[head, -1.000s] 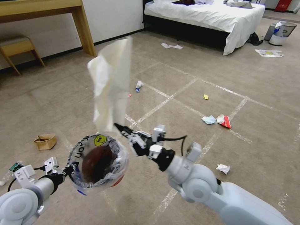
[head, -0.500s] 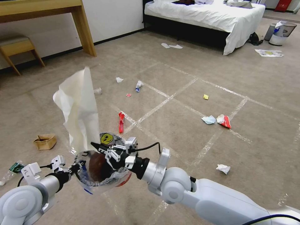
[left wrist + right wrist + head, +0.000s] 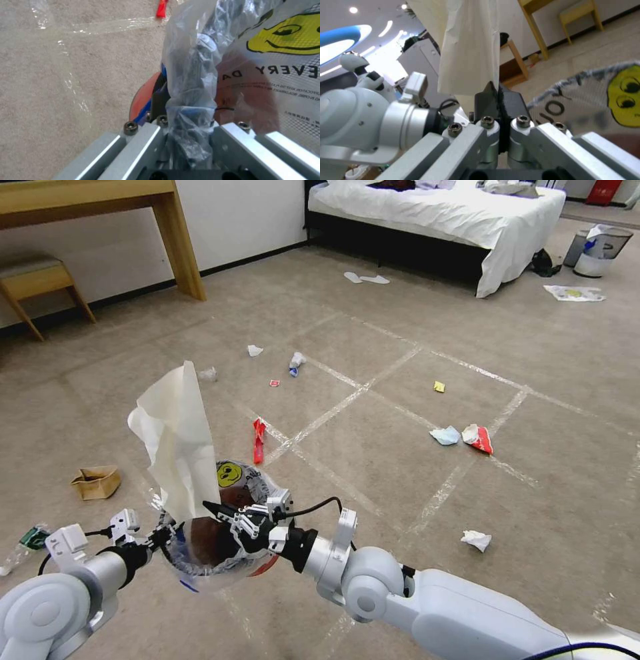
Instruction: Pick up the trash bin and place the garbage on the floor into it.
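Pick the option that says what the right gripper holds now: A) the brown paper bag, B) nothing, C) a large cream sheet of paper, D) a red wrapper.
C: the right gripper has its jaws shut on the cream paper sheet, which stands up over the trash bin held by the left gripper.

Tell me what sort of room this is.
Probably a hotel-style bedroom: a bed with white sheets at the back, a wooden desk and stool by the wall, and carpet strewn with litter.
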`<state>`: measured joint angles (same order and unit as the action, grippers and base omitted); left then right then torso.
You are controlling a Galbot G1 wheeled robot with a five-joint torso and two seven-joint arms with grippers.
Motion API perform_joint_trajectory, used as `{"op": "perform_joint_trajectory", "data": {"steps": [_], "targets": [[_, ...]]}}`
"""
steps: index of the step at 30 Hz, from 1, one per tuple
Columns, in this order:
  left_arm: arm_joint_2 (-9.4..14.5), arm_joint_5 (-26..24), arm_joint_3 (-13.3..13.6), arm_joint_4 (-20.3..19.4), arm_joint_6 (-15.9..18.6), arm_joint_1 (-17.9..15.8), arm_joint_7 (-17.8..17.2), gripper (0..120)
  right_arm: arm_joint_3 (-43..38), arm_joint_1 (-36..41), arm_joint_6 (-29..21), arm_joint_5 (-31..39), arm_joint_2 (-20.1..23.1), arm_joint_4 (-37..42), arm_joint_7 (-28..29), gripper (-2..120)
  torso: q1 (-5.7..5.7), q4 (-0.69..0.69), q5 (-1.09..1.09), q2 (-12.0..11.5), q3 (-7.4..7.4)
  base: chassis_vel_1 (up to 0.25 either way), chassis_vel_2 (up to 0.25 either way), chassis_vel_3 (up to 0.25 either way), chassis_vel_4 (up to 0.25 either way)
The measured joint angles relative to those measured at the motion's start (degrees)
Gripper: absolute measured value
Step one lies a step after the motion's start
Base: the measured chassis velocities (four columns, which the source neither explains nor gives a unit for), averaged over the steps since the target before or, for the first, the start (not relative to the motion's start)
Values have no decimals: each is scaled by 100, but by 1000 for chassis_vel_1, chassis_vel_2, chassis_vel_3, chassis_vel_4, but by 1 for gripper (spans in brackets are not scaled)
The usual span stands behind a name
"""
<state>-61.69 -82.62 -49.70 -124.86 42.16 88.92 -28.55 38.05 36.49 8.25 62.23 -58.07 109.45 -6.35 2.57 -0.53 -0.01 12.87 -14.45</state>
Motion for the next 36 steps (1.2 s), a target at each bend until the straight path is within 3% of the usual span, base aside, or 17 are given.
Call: {"op": "perform_joint_trajectory", "data": {"steps": [36], "targets": [[-55,-45,-122,-247,-5,114,-6,0,147,317,-15,-387,28,-220,103,0,-1,0,0,0,0,0,0,0,0]]}}
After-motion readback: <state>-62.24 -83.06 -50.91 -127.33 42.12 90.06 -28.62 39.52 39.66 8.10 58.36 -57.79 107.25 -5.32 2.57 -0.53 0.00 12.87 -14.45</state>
